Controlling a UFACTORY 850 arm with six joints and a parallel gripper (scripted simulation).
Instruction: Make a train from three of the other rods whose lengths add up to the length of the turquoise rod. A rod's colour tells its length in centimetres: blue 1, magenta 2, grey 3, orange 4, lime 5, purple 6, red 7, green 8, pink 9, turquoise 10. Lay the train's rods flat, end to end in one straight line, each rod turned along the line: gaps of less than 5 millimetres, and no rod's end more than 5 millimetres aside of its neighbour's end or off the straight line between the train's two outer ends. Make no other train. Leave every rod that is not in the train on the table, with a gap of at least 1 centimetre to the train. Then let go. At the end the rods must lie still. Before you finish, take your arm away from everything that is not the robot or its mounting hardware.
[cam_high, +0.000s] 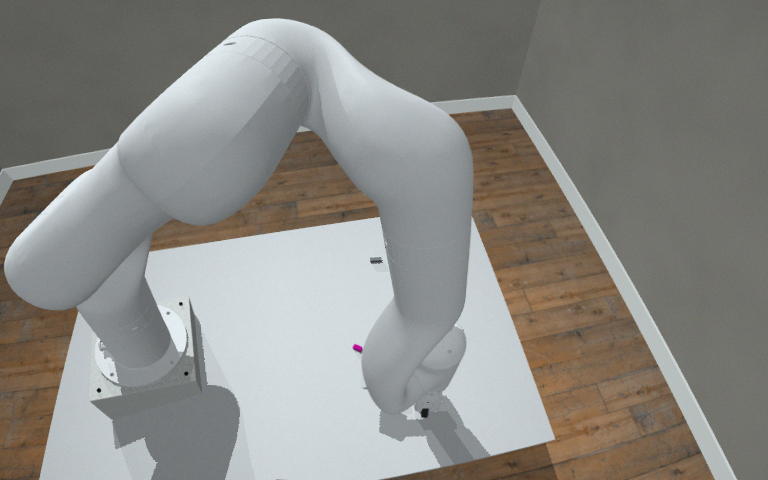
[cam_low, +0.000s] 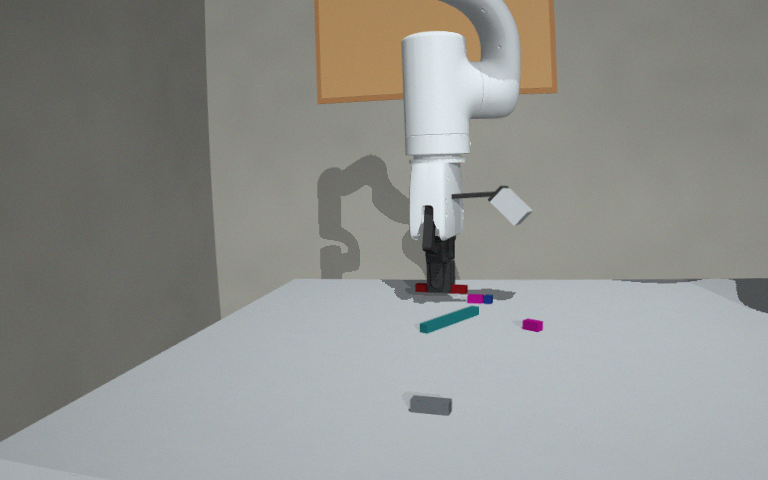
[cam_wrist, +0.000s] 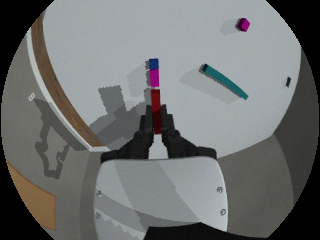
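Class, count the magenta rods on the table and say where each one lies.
2. One magenta rod lies between the blue rod and the red rod held by the gripper. The other lies alone, right of the turquoise rod. The arm may hide more.
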